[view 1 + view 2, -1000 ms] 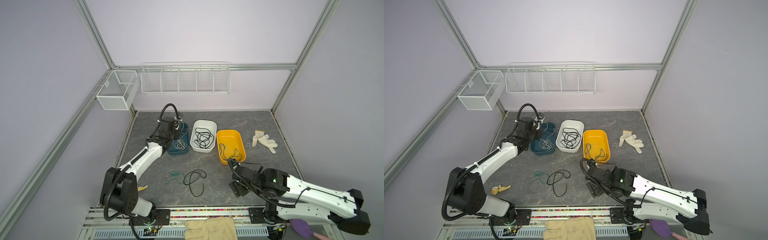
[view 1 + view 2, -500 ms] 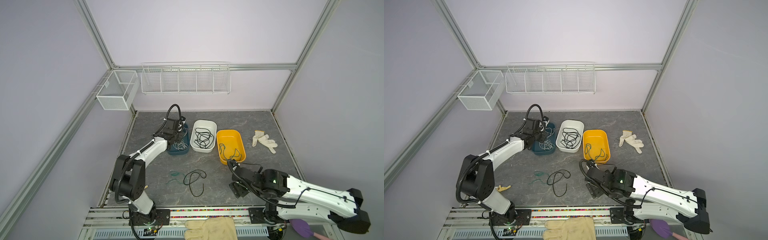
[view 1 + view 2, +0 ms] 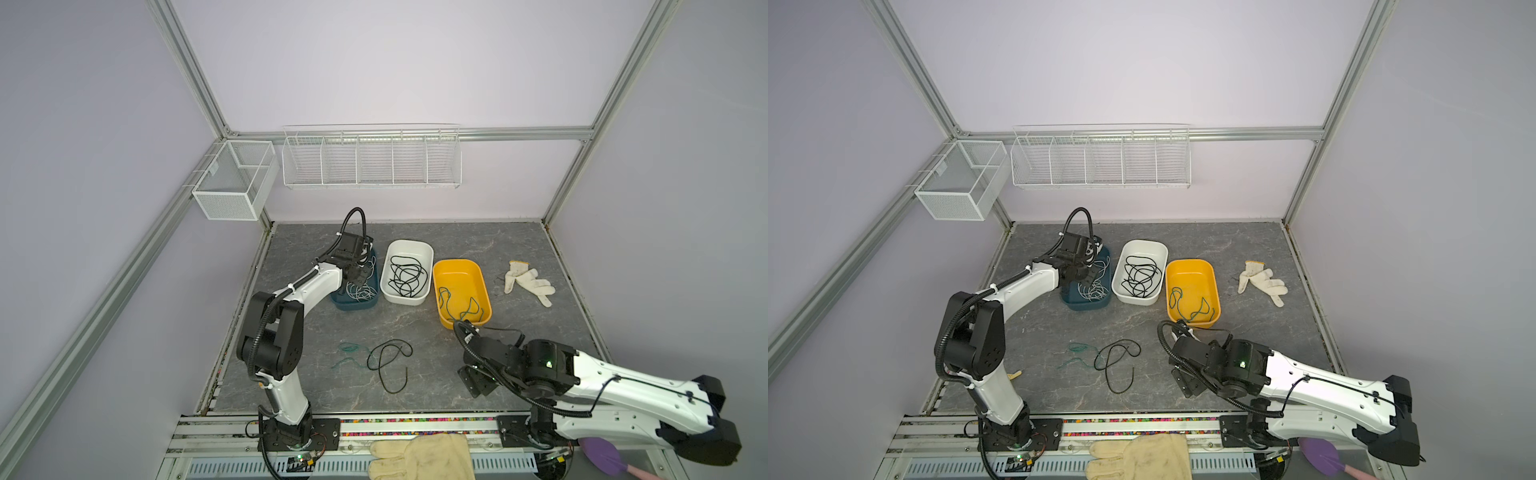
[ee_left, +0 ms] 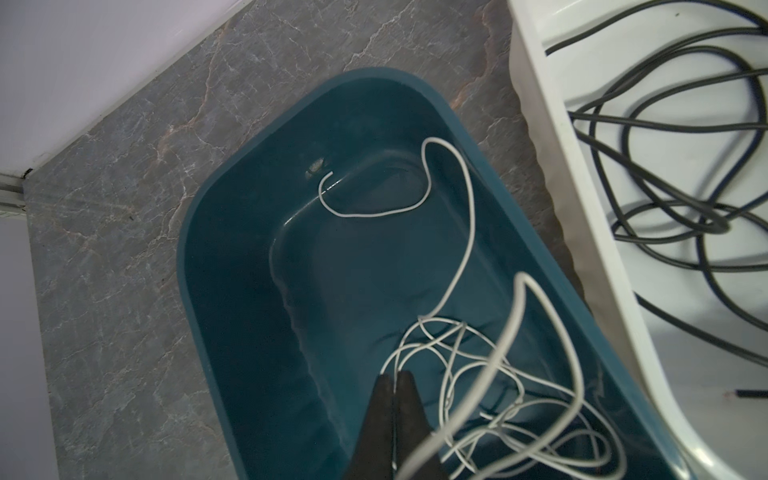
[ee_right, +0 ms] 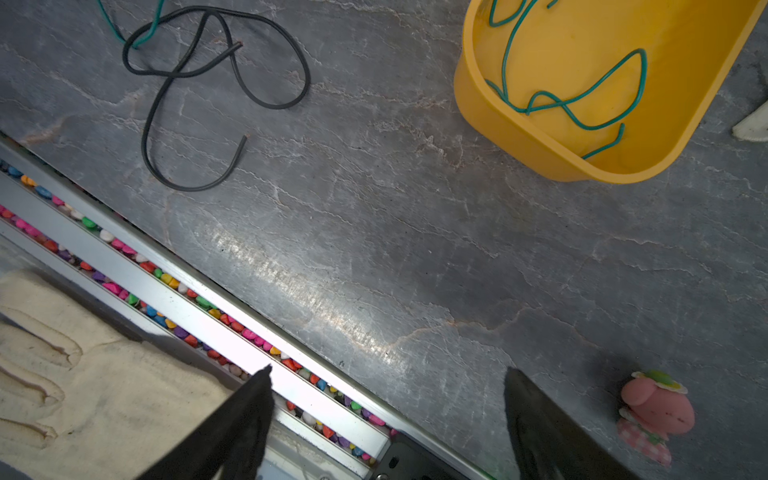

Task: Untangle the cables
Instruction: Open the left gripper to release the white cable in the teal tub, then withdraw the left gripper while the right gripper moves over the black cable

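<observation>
Left gripper (image 4: 394, 376): jaws pressed together, low inside the teal bin (image 4: 187, 270). I cannot tell whether a strand is caught between them.
White cables (image 4: 469, 374): a loose tangle on that bin's floor, just beside the left gripper's tips, with one loop rising toward the camera.
Right gripper (image 5: 388, 386): spread wide and empty, hovering over the desk (image 5: 415, 249) at its front rail.
Black cable (image 5: 178, 75): on the bare desk, well apart from the right gripper. In both top views it lies to that gripper's left, toward the desk's middle.
Teal-green cable (image 5: 153, 25): crosses the black cable's far loop, on the side away from the right gripper.
Long axis: the black cable runs far to near, with its loop at the far end and a free hooked end toward the front rail.
Nearer arm: the right, by my judgement; the left gripper is at the far row of bins.
Sorted so far: black cables (image 3: 407, 276) in the white bin (image 3: 401, 300), and a green cable (image 3: 461, 305) in the yellow bin (image 3: 457, 274).
Coming move, as judged: the right gripper reaches across to the black cable's near end and draws it clear of the teal-green cable.
</observation>
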